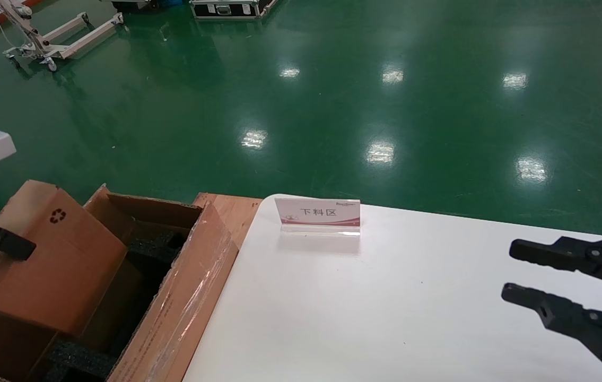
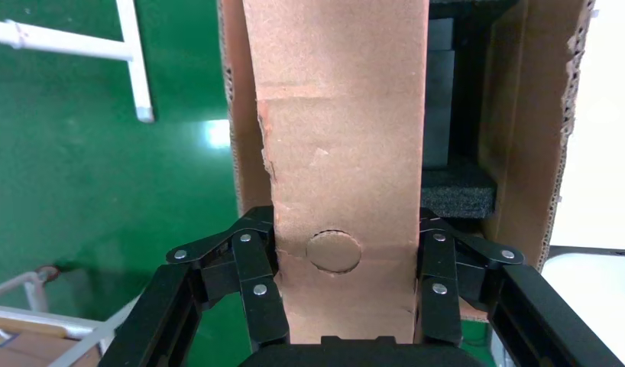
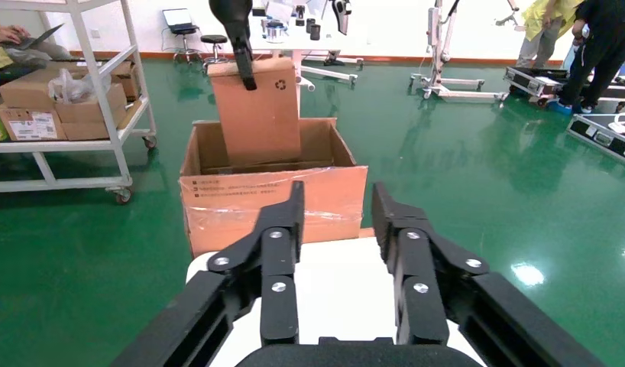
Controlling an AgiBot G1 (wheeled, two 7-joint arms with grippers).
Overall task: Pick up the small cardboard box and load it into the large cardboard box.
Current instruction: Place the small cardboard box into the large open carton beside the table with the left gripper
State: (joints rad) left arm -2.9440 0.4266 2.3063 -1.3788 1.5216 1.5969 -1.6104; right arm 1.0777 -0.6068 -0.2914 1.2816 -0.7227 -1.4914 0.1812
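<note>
Glossy green floor [image 1: 332,95] fills the room, ceiling lights mirrored in it. A white table [image 1: 385,307] takes up the near right of the head view, with a small white-and-pink sign [image 1: 317,212] standing at its far edge.

The large cardboard box [image 1: 184,297] stands on a wooden support against the table's left side. Flaps open, clear tape shining on the flap nearest the table, black foam [image 1: 75,358] visible inside.

The small cardboard box [image 1: 49,254] hangs tilted above the big box's opening, lower end dipped within the flaps, recycling mark facing up. Whether it touches the foam cannot be told.

Left gripper [image 2: 344,264]: pinching the small box, one finger pressed to each side.

Right gripper [image 1: 510,273]: parked over the table's right side, fingers spread, holding nothing.
</note>
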